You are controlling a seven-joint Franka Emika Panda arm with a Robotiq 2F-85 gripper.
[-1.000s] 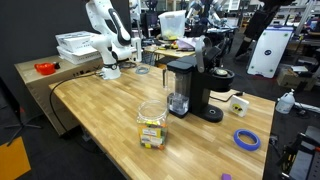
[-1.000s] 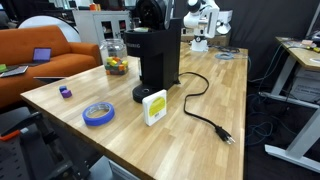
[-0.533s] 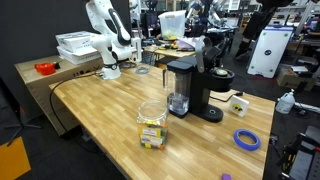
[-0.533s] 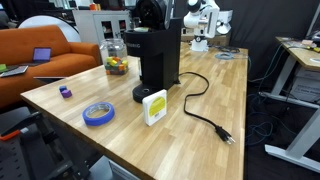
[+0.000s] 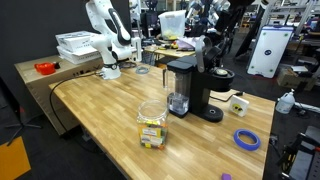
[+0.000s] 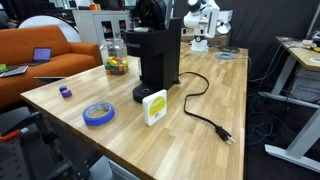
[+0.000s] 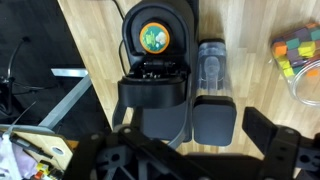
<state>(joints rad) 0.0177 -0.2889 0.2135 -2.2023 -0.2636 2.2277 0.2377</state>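
Wrist view: gripper (image 7: 195,152) is hanging released, jaws spread wide, over the coffee maker (image 7: 155,75) at frame centre; jar (image 7: 300,60) is sitting upper right.

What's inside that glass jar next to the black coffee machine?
Small colourful blocks, yellow, orange and green, piled in the bottom of the glass jar beside the coffee machine. The upper part looks empty. Blocks deeper in the pile are covered by the outer ones.
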